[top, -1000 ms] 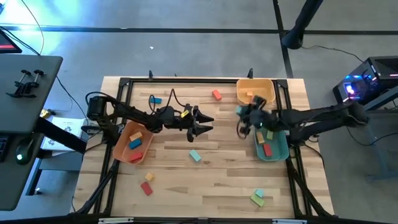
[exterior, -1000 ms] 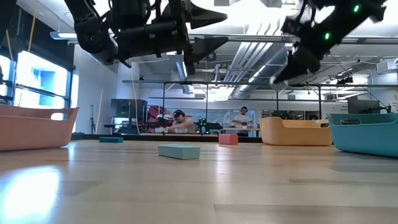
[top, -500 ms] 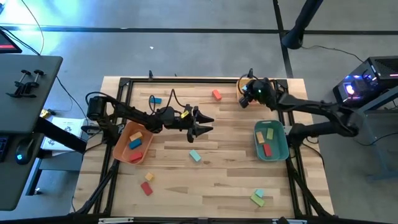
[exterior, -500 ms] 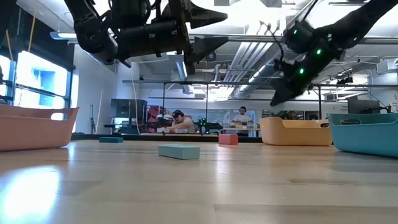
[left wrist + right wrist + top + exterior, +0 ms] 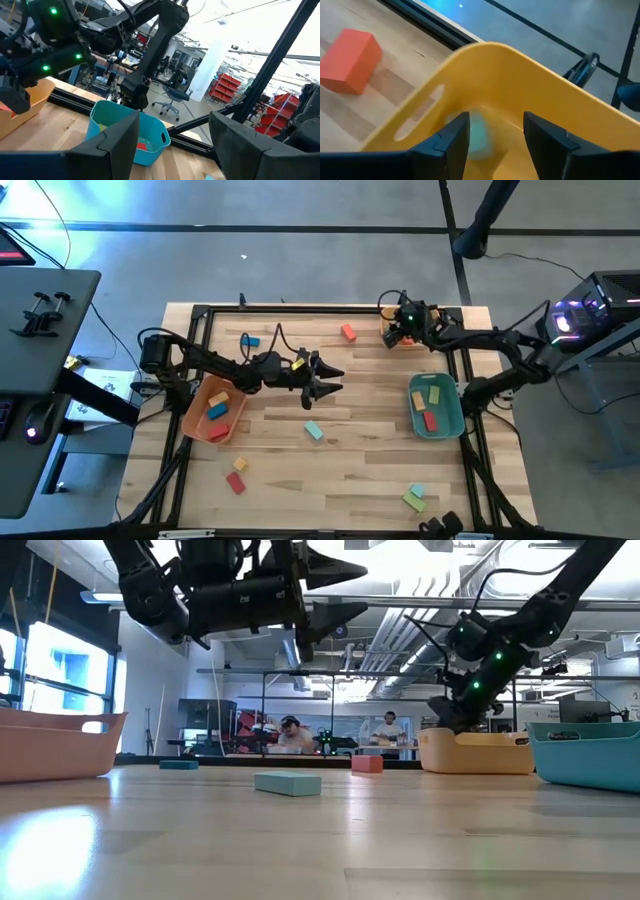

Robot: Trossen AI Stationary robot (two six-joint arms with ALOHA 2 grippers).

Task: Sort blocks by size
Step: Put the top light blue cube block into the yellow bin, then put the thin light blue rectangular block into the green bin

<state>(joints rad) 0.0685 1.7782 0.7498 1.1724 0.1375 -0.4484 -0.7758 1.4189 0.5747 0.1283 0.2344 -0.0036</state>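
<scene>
My right gripper (image 5: 496,132) is open over the yellow bin (image 5: 485,65) at the table's far right, its fingers pointing down into it. A blurred teal block (image 5: 479,135) shows inside the bin under the fingers. My left gripper (image 5: 335,380) is open and empty, held level above the table's middle. Loose blocks lie flat on the table: a teal one (image 5: 314,430), a red one (image 5: 348,332) beside the yellow bin, a blue one (image 5: 249,340), a yellow (image 5: 240,465) and red (image 5: 235,483) pair, and a teal and green pair (image 5: 415,498).
An orange bin (image 5: 196,420) at the left holds blue, yellow and red blocks. A teal bin (image 5: 446,422) at the right holds yellow and red blocks. A black frame (image 5: 300,308) runs along the table's edges. Bare wood lies between the bins and along the near side.
My right gripper has swung from beside the teal bin toward the table's far edge and come down over the yellow bin. My left arm has kept still.
</scene>
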